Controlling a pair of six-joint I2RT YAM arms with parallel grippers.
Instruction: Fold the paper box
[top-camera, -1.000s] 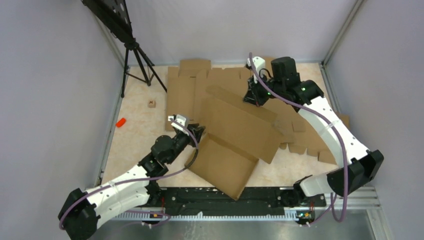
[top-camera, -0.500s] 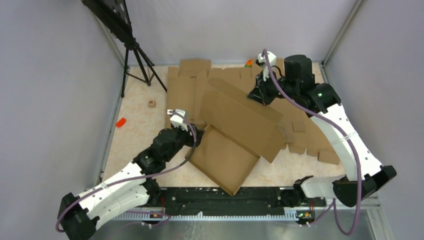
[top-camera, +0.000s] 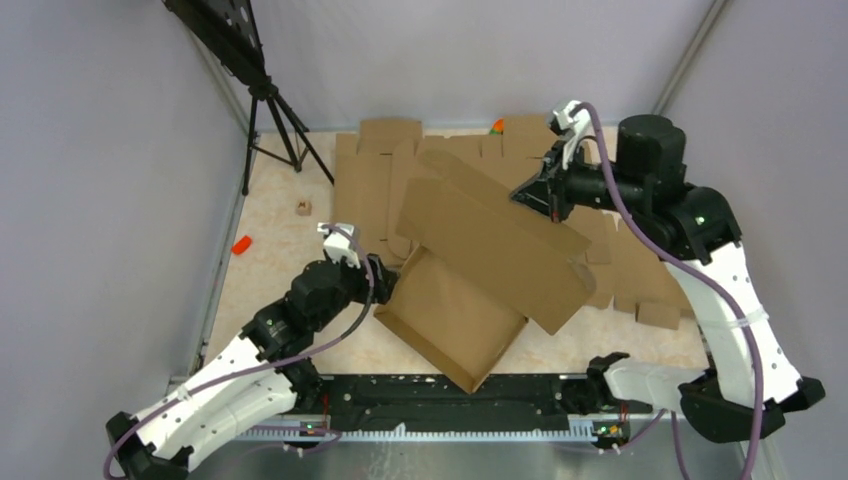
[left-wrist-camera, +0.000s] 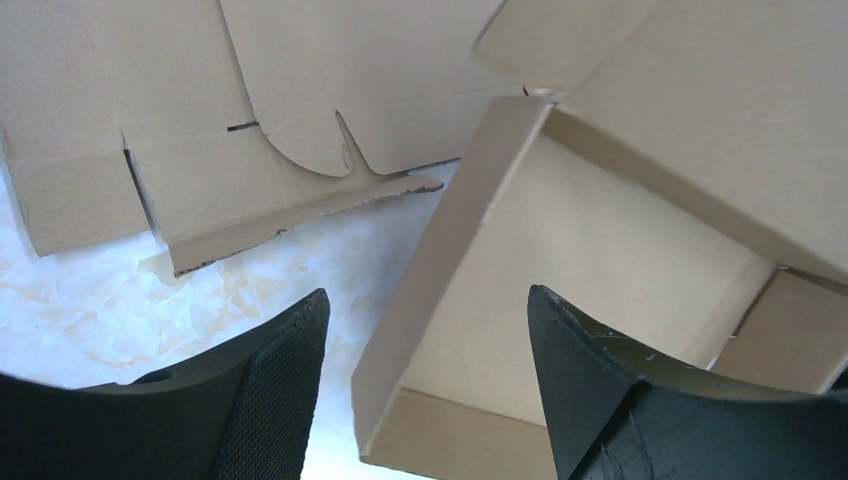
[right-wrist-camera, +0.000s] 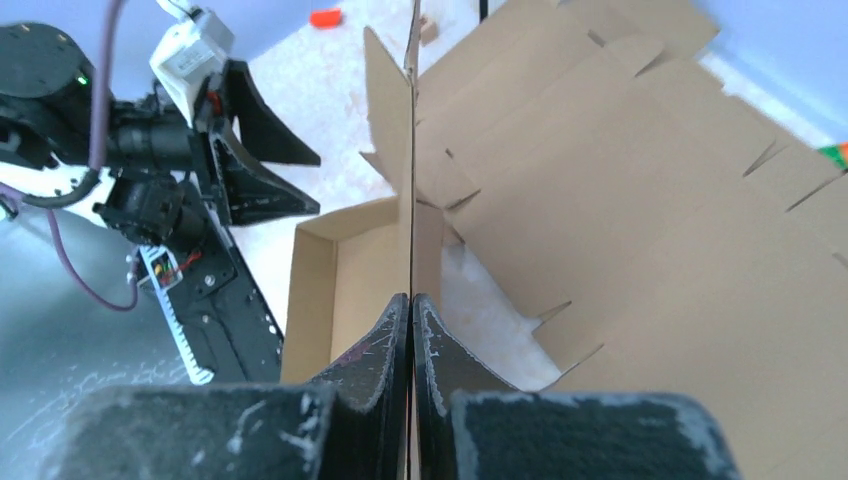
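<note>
The paper box (top-camera: 455, 315) is brown cardboard with a shallow tray of low side walls near the front middle and a big lid panel (top-camera: 490, 240) raised over it. My right gripper (top-camera: 540, 197) is shut on the lid's far edge and holds it up; the right wrist view shows the panel edge-on (right-wrist-camera: 411, 150) between the shut fingers. My left gripper (top-camera: 385, 272) is open and empty just left of the tray. In the left wrist view the tray's left wall (left-wrist-camera: 440, 280) stands between the open fingers (left-wrist-camera: 270, 390) without touching them.
Flat notched cardboard blanks (top-camera: 375, 180) lie across the back and right of the table (top-camera: 270, 250). A tripod (top-camera: 270, 110) stands at back left. A small wooden block (top-camera: 303, 208) and an orange piece (top-camera: 241, 244) lie at left. A black rail (top-camera: 440, 400) runs along the front.
My right gripper has moved right and up with the lid, lifting it higher. My left arm has drawn back slightly to the left.
</note>
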